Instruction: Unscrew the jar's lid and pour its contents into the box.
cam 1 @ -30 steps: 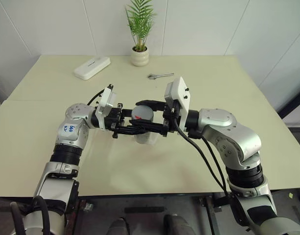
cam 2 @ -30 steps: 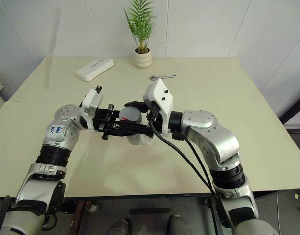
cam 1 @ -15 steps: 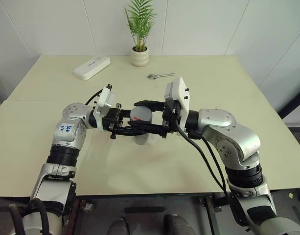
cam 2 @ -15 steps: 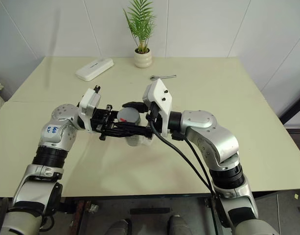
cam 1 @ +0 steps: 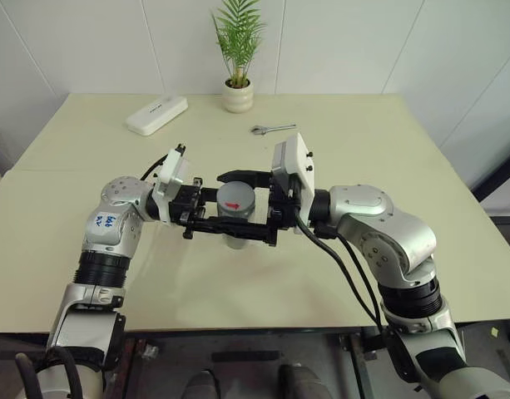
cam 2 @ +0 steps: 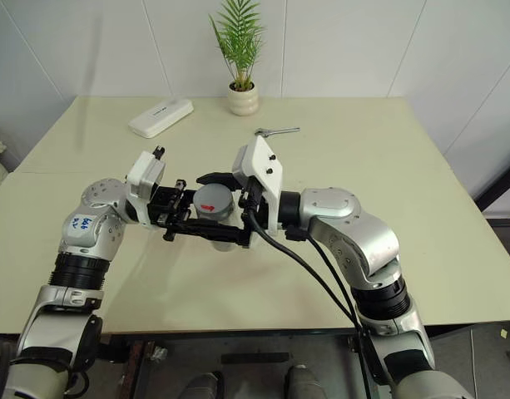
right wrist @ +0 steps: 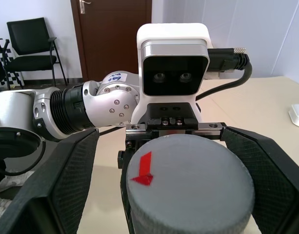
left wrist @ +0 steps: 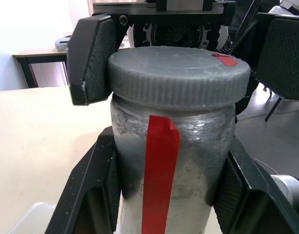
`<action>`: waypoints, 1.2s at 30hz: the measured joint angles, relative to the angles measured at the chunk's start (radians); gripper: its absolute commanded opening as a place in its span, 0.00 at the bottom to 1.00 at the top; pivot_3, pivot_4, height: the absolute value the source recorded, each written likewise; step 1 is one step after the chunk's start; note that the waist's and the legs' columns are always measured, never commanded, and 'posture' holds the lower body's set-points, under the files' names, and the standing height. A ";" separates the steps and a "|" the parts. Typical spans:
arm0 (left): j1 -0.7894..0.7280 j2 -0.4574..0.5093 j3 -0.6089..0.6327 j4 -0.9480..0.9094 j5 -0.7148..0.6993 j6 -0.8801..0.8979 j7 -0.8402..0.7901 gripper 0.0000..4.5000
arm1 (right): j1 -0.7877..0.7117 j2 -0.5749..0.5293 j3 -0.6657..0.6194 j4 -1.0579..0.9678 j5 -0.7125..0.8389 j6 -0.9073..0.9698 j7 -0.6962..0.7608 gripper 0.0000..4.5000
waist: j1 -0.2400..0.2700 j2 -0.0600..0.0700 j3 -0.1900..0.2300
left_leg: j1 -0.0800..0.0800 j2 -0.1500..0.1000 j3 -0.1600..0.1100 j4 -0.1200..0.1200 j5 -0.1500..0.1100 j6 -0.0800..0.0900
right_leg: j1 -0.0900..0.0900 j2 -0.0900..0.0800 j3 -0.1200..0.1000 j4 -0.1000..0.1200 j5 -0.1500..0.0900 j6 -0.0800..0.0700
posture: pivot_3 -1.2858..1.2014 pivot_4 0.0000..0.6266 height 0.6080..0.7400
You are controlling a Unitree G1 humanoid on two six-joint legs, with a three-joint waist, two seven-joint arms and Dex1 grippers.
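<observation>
Centre frame: left gripper pinches jar; right gripper fingers spread round lid, lid on; unscrewing & pour left

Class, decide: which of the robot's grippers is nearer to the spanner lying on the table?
The right gripper is nearer: the spanner lies behind it, closer to its side. The left gripper holds the jar farther off.

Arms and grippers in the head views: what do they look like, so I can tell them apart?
Both arms are silver-grey metal with black joint rings. Each wrist carries a white camera housing above a black gripper with textured black fingers. The left arm bears blue handwritten marks on its rounded silver shell. The right arm has black cables looping from its wrist down toward the table edge.
</observation>
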 measured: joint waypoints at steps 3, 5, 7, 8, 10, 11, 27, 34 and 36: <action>0.000 0.000 0.006 -0.005 -0.005 0.010 0.000 0.44 | -0.007 0.000 0.005 0.007 0.000 -0.011 0.002 0.94 | 0.000 0.000 0.000 | 0.000 0.000 0.000 0.000 0.000 0.000 | 0.000 0.000 0.000 0.000 0.000 0.000 | 0.52 0.24 1.00; 0.000 0.000 0.007 -0.004 -0.007 0.012 0.000 0.44 | -0.010 -0.001 0.006 0.012 -0.001 -0.016 0.003 0.94 | 0.000 0.000 0.000 | 0.000 0.000 0.000 0.000 0.000 0.000 | 0.000 0.000 0.000 0.000 0.000 0.000 | 0.52 0.24 1.00; 0.000 0.000 0.009 -0.003 -0.007 0.010 0.000 0.44 | -0.016 -0.006 0.009 0.016 -0.001 -0.016 0.004 0.94 | 0.000 0.000 0.000 | 0.000 0.000 0.000 0.000 0.000 0.000 | 0.000 0.000 0.000 0.000 0.000 0.000 | 0.52 0.24 1.00; 0.000 0.000 0.011 -0.002 -0.007 0.010 0.000 0.44 | -0.022 -0.009 0.011 0.021 -0.001 -0.017 0.006 0.94 | 0.000 0.000 0.000 | 0.000 0.000 0.000 0.000 0.000 0.000 | 0.000 0.000 0.000 0.000 0.000 0.000 | 0.52 0.24 1.00; 0.000 0.000 0.015 -0.002 -0.007 0.010 0.000 0.44 | -0.027 -0.013 0.013 0.025 -0.001 -0.019 0.006 0.94 | 0.000 0.000 0.000 | 0.000 0.000 0.000 0.000 0.000 0.000 | 0.000 0.000 0.000 0.000 0.000 0.000 | 0.52 0.24 1.00; 0.000 0.000 0.016 -0.002 -0.007 0.010 0.000 0.44 | -0.028 -0.013 0.014 0.027 -0.001 -0.020 0.006 0.94 | 0.000 0.000 0.000 | 0.000 0.000 0.000 0.000 0.000 0.000 | 0.000 0.000 0.000 0.000 0.000 0.000 | 0.52 0.24 1.00; 0.001 0.025 0.022 0.000 -0.006 0.020 -0.005 0.44 | -0.063 -0.027 0.026 0.048 -0.002 -0.045 0.009 0.94 | 0.000 0.000 0.000 | 0.000 0.000 0.000 0.000 0.000 0.000 | 0.000 0.000 0.000 0.000 0.000 0.000 | 0.52 0.24 1.00; 0.003 0.026 0.022 0.000 -0.005 0.027 -0.005 0.44 | -0.077 -0.030 0.027 0.089 -0.009 -0.067 0.025 0.94 | 0.000 0.000 0.000 | 0.000 0.000 0.000 0.001 0.000 0.000 | 0.000 0.000 0.000 0.000 0.000 0.000 | 0.52 0.24 1.00; 0.004 0.025 0.022 -0.001 -0.004 0.027 -0.003 0.44 | -0.089 -0.029 0.031 0.110 -0.016 -0.077 0.026 0.94 | -0.001 0.000 0.000 | 0.000 0.000 0.000 0.001 0.000 0.000 | 0.000 0.000 0.000 0.000 0.000 0.000 | 0.52 0.24 1.00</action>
